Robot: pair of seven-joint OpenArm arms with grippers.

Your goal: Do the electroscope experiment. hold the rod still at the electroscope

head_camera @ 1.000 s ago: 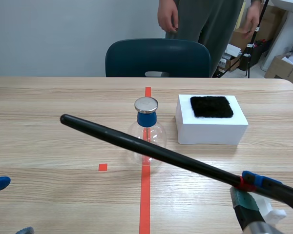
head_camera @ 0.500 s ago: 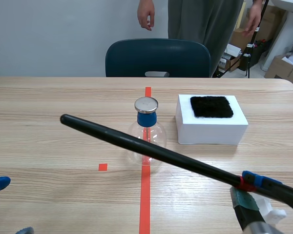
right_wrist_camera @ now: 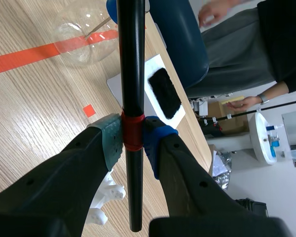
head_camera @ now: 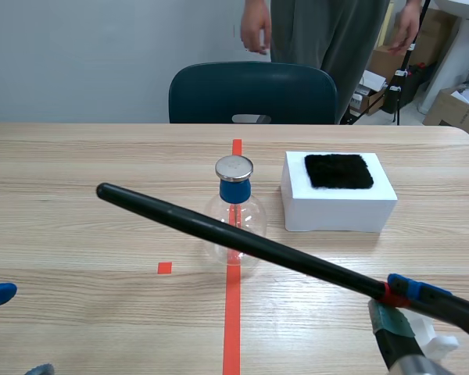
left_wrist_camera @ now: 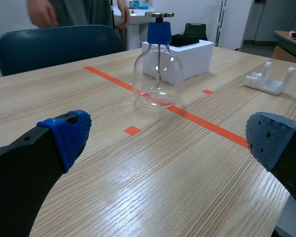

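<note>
Your right claw (right_wrist_camera: 133, 140) pinches the black rod (head_camera: 219, 230) at its red band (right_wrist_camera: 132, 132), the rod slanting across the glass electroscope (head_camera: 234, 205); your left claw (left_wrist_camera: 163, 138) hangs spread over the worktop (head_camera: 78, 234).

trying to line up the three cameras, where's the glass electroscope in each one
Scene view: the electroscope stands mid-table on the tape line, with the rod crossing in front of its bulb.
Left wrist view: ahead of the open left gripper, standing on the tape line.
Right wrist view: ahead of the right gripper, partly behind the rod it grips.
Shared landmark: the black-topped white block, close by the electroscope in all three.
</note>
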